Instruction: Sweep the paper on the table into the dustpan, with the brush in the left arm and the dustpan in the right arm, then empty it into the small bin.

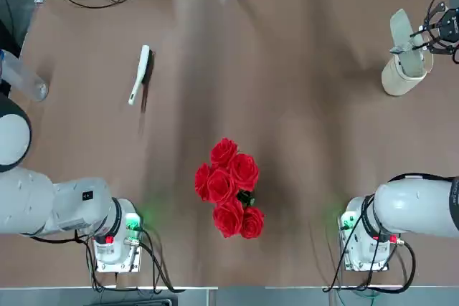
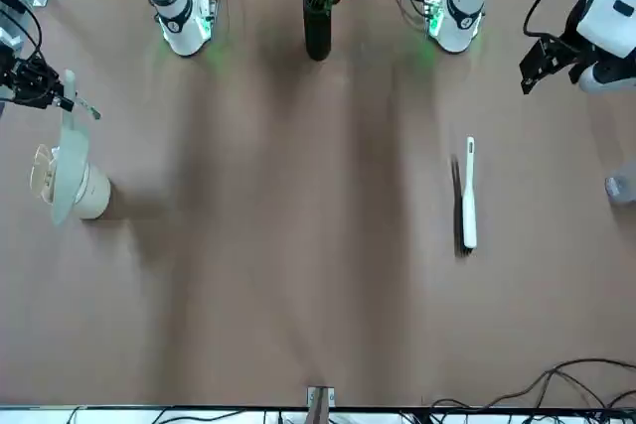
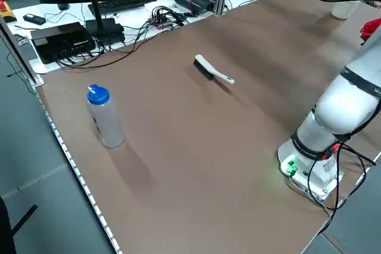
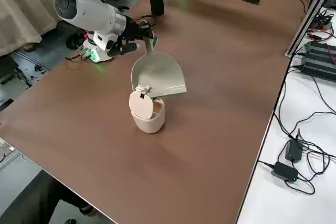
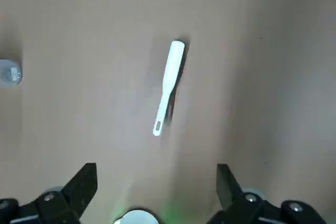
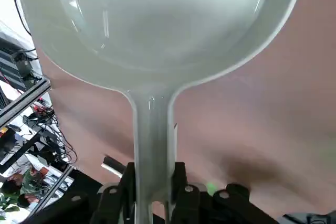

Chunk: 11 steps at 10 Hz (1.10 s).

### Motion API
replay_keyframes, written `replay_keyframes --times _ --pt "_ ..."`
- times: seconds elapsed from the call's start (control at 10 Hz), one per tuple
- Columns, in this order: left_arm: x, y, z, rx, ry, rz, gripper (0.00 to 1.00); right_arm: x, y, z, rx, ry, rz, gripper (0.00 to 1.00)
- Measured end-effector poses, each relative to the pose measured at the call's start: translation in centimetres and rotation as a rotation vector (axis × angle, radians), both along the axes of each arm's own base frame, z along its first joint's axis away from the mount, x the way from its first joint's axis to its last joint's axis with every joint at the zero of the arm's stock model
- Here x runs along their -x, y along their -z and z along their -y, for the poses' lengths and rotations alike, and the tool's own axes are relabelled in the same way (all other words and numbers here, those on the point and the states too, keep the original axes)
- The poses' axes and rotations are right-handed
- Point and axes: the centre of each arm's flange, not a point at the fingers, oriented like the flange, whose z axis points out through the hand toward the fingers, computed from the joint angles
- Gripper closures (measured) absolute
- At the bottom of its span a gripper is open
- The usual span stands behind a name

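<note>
At the table's (image 1: 287, 141) far right my right gripper (image 4: 137, 35) is shut on the handle of the cream dustpan (image 4: 157, 74). The pan hangs mouth-down over the small bin (image 4: 149, 119), whose flap lid is tilted up open. A small white crumpled paper (image 4: 142, 88) sits at the pan's lower edge, right at the bin's opening. The white brush (image 1: 140, 73) lies alone on the far left part of the table. My left gripper (image 5: 156, 187) hovers open and empty above the table, well short of the brush (image 5: 168, 86).
A bunch of red roses (image 1: 229, 188) in a dark vase stands between the two arm bases. A clear bottle with a blue cap (image 3: 104, 117) stands near the left edge. Cables and electronics (image 3: 89, 28) line the far edge.
</note>
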Motion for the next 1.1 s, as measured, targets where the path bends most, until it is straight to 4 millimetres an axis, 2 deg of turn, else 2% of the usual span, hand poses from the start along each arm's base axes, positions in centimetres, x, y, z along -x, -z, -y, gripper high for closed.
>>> replay_keyframes --times 0.4,0.8,0.9,1.1 --pt "0.0 0.0 0.0 0.0 0.0 0.0 0.0 -1.0 -1.1 -1.4 -0.009 0.026 -0.032 0.67" --pt "0.0 0.0 -0.1 0.0 -0.002 0.0 0.0 -1.1 -1.2 -1.6 -0.008 0.022 -0.032 0.67" --pt "0.0 0.0 -0.2 0.0 -0.003 0.0 0.0 -1.5 -1.5 -2.4 0.005 -0.002 -0.029 0.67" --pt "0.0 0.0 -0.3 0.0 -0.004 0.0 0.0 -3.6 -3.2 -6.8 0.143 -0.146 -0.029 0.67"
